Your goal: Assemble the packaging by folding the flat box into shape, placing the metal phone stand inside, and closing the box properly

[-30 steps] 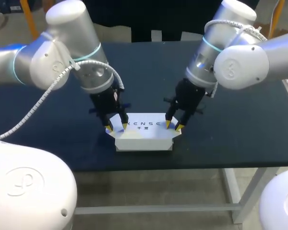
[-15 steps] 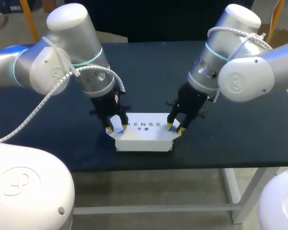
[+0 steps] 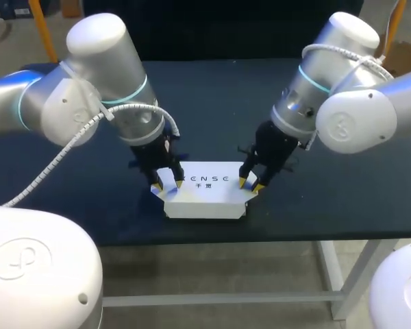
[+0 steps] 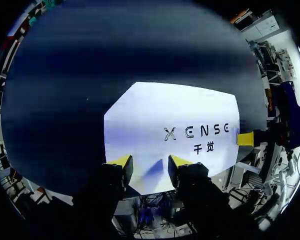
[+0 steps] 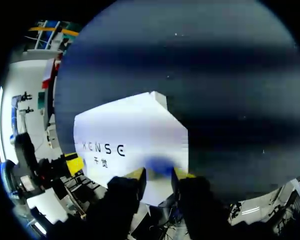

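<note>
Left gripper (image 3: 167, 184): fingers a little apart, nothing held, yellow tips down on the left end of the box (image 3: 204, 199).
Right gripper (image 3: 249, 184): fingers narrowly parted, nothing held, tips on the box's right end.
Box: white, printed face up, lying flat between both arms.
Table (image 3: 212, 103): dark blue, under the box.

Silver left arm (image 3: 89, 75) and silver right arm (image 3: 329, 75) angle inward and down near the dark blue table's (image 3: 212, 103) front edge. The black, yellow-tipped 2-finger left gripper (image 3: 166, 184) and the matching right gripper (image 3: 250, 184) point downward, fingers slightly parted.
</note>
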Robot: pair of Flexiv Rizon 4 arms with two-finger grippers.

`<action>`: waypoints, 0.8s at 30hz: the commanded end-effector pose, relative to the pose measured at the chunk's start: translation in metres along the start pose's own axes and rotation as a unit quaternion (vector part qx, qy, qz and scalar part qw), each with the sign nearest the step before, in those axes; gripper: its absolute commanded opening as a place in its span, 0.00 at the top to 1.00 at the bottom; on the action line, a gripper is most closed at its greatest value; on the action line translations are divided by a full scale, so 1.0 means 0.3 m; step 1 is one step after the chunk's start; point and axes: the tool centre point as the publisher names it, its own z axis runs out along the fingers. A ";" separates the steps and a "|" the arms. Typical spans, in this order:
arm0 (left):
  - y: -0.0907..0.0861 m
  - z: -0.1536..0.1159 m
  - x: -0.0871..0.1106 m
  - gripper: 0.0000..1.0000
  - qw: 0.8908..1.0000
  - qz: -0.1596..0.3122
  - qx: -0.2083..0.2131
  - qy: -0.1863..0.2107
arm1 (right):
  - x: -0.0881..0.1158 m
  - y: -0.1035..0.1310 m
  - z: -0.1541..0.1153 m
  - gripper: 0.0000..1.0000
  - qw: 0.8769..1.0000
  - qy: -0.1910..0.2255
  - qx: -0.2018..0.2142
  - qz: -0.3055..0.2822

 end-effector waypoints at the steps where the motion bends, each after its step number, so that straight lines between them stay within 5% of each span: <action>1: 0.022 -0.002 -0.024 0.50 1.000 -0.004 0.012 0.007 | -0.003 -0.004 0.004 0.62 1.000 0.000 -0.001 -0.001; 24: 0.011 0.038 -0.035 0.55 1.000 -0.003 0.016 0.025 | 0.001 -0.005 0.018 0.62 1.000 0.005 -0.002 0.000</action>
